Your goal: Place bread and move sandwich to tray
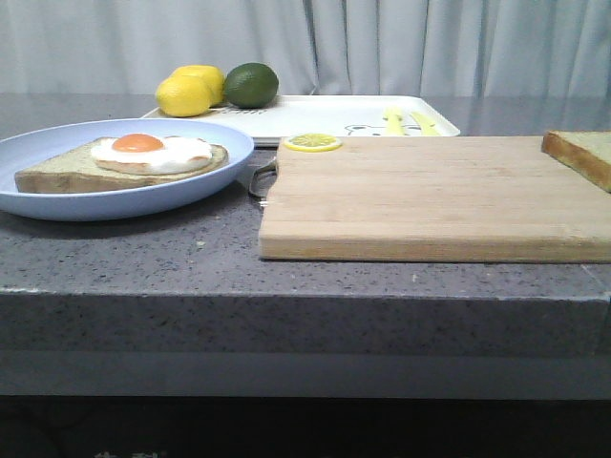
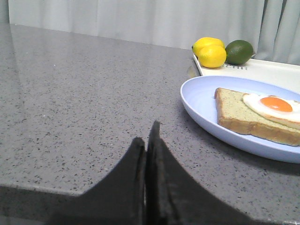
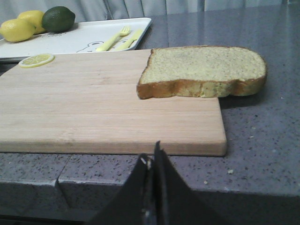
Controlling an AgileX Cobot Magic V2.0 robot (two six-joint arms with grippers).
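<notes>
While both sets of jaws rest closed and empty, you see the bread (image 3: pixel 202 71) overhanging the cutting board (image 1: pixel 434 196) (easy to pinch), the egg-topped sandwich (image 1: pixel 124 162) plated left, the tray (image 1: pixel 325 116) behind.

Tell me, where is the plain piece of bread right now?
In the front view the bread lies at the far right, on the right end of the wooden cutting board. The right wrist view shows it sticking out past the board's edge.

Plate (image 1: pixel 57 196) left of cutting board (image 1: pixel 430 200); tray (image 1: pixel 325 116) behind; bread (image 1: pixel 582 153) on board's right.
</notes>
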